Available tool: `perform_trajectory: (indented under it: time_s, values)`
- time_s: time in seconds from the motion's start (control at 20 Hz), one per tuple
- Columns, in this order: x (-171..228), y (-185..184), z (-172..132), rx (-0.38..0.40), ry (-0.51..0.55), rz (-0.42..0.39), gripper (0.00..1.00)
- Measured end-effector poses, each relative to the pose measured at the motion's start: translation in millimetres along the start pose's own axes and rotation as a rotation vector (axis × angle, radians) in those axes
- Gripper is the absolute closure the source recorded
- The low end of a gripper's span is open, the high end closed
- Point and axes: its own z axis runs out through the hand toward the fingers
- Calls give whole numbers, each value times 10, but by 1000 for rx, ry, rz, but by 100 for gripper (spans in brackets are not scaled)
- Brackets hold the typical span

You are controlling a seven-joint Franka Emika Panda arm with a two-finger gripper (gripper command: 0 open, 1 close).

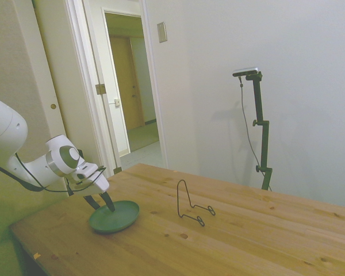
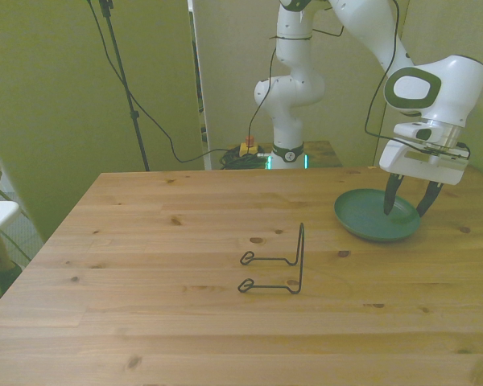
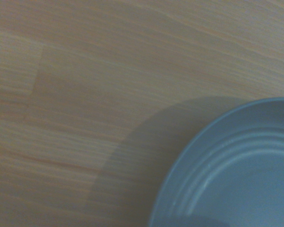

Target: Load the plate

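While our pincer [image 2: 405,206] hangs over the plate [image 2: 373,215], what matters for the coming move is how the two fingers sit against the rim. We see the plate lying flat on the wooden surface [image 2: 185,265], toward the front view's right and toward its far edge, dark green and round, so it has no long axis to line up with; any approach across the rim serves equally. In the front view the fingers stand apart, tilted slightly, one tip over the plate's inner floor and the other out at or just past the rim on the front view's right. That straddle reads to us as a rim pinch being set up, with the edge of the plate between the tips, though we cannot tell from these views whether either tip touches the plate yet. The side view agrees: our pincer [image 1: 100,200] comes down on the plate [image 1: 116,217] at the edge nearest the arm, not at its middle. The wrist view shows the plate [image 3: 236,170] only as a curved rim with ridged rings, and bare wood beside it, so the wrist sits off the plate's centre. The black wire stand [image 2: 278,261] stands well apart from the plate, near the middle of the surface, toward the front view's left of the plate, and we judge that it is where the plate has to be carried once gripped.
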Motion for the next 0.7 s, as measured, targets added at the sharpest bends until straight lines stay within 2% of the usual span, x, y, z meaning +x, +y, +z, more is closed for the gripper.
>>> perform_trajectory:
  time_s: [0.7]
  values:
    - [31,40,65,-25,-5,7,100]
